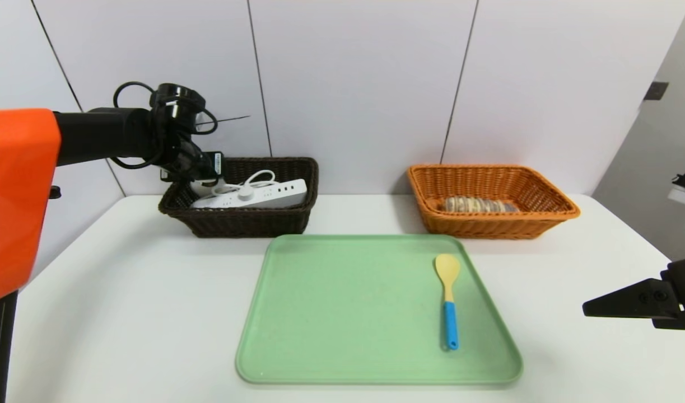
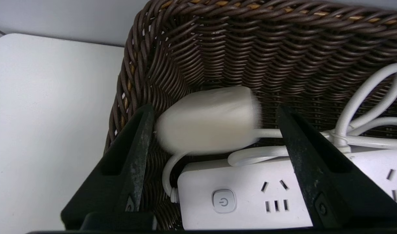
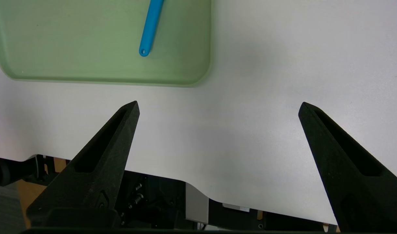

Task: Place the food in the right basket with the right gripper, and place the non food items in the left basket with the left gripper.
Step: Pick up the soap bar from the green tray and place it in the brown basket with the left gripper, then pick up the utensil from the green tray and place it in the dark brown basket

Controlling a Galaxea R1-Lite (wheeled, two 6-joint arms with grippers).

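Spoon (image 1: 448,296) lies on the tray (image 1: 331,313), long axis fore-and-aft, nearer the parked right gripper (image 3: 217,107), jaws wide. Left gripper (image 2: 214,110) hangs in the dark basket (image 2: 250,48), jaws spread around the white block (image 2: 208,120), grip uncertain.

Striped loaf (image 1: 476,205) in orange basket (image 1: 549,215), spoon (image 1: 448,296) flat

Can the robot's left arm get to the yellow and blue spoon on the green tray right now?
Probably yes. The spoon lies alone on the green tray, nothing over it. But the left gripper is open inside the dark basket, so it must come out first.
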